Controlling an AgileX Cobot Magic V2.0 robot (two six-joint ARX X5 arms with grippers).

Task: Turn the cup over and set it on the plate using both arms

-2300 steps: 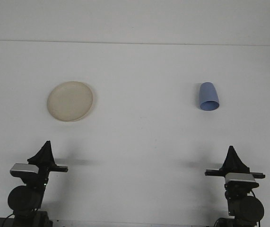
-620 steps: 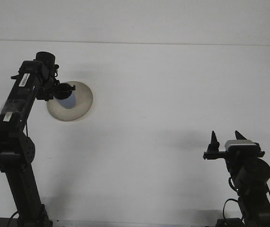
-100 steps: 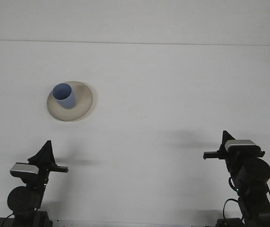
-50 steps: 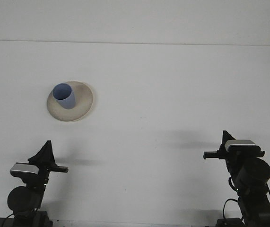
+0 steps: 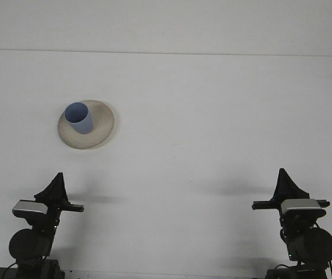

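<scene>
Front view: blue cup [image 5: 79, 118] stands mouth-up on the beige plate [image 5: 100, 131], so both hands, left hand [image 5: 53, 189] and right hand [image 5: 284, 188], sit apart, pinched together, empty.

bare white tabletop [image 5: 212, 116], plain wall, lab-like robot bench

Single front view, high, facing forward over table [image 5: 212, 116].
</scene>
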